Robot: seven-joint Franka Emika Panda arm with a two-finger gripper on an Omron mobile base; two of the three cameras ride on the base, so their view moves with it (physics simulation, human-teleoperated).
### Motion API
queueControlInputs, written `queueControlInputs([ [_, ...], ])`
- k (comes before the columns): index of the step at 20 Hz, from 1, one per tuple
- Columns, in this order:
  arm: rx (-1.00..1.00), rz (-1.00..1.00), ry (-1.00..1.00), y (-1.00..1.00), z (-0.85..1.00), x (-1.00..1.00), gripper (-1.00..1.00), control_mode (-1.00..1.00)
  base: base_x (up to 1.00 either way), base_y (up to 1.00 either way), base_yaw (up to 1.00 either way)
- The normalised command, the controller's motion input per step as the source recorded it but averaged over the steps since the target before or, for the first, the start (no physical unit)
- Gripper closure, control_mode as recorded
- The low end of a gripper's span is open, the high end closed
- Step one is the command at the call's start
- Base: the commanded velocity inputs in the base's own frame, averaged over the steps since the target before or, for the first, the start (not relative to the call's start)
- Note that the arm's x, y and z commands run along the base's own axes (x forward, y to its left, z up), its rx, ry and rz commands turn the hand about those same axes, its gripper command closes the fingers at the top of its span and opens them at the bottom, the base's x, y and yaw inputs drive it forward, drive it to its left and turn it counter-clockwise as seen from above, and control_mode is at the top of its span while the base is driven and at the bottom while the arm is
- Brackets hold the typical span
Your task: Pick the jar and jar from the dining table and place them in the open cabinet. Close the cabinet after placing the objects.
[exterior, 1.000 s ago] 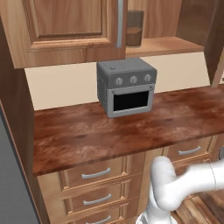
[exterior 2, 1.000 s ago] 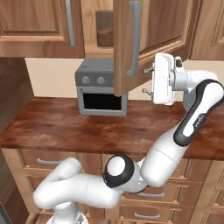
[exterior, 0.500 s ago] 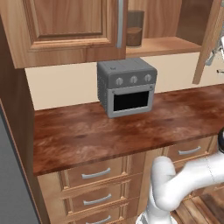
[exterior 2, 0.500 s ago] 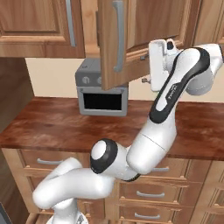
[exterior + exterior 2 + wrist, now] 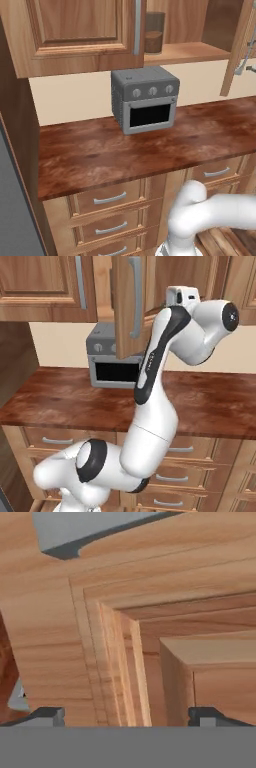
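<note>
A slim dark glass jar [image 5: 154, 32] with light-brown powder stands on the inner shelf of the wall cabinet [image 5: 190, 50]. The cabinet's right door [image 5: 127, 311], with its long silver handle [image 5: 135, 298], is partly swung across the opening. My hand [image 5: 182, 295] is raised in front of that door's outer face. In the hand view my gripper [image 5: 127, 716] is open, fingertips [image 5: 47, 714] wide apart, close against the door's framed wooden panel [image 5: 125, 662]. Nothing is held. The dining table is out of view.
A grey toaster oven [image 5: 145, 100] sits on the reddish-brown counter [image 5: 100, 155] under the cabinet. Drawers with horizontal handles [image 5: 110, 198] run below. The cabinet's left door [image 5: 75, 30] is shut. My arm [image 5: 155, 371] rises in front of the counter.
The right cabinet door has swung in toward the opening. My hand has followed it leftward and the jaws have stayed wide open. The jar has stayed on the shelf.
</note>
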Motion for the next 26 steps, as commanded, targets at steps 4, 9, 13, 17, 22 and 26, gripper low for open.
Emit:
queueControlInputs([
  [4,0.01,-0.39,-0.18,1.0,-0.45,0.7,-1.0,-1.0,0.0,0.0,0.0],
  [9,0.06,-0.38,-0.07,1.0,-0.38,1.0,-1.0,-1.0,0.0,0.0,0.0],
  [13,0.07,-0.3,0.01,0.69,-0.08,1.0,-1.0,-1.0,0.0,0.0,0.0],
  [17,0.11,-0.01,0.25,0.03,0.04,1.0,-1.0,-1.0,0.0,0.0,0.0],
  [22,0.02,-0.01,0.45,0.05,0.26,1.0,-1.0,-1.0,0.0,0.0,0.0],
  [26,0.0,-0.03,0.16,0.01,0.07,0.75,-1.0,-1.0,0.0,0.0,0.0],
])
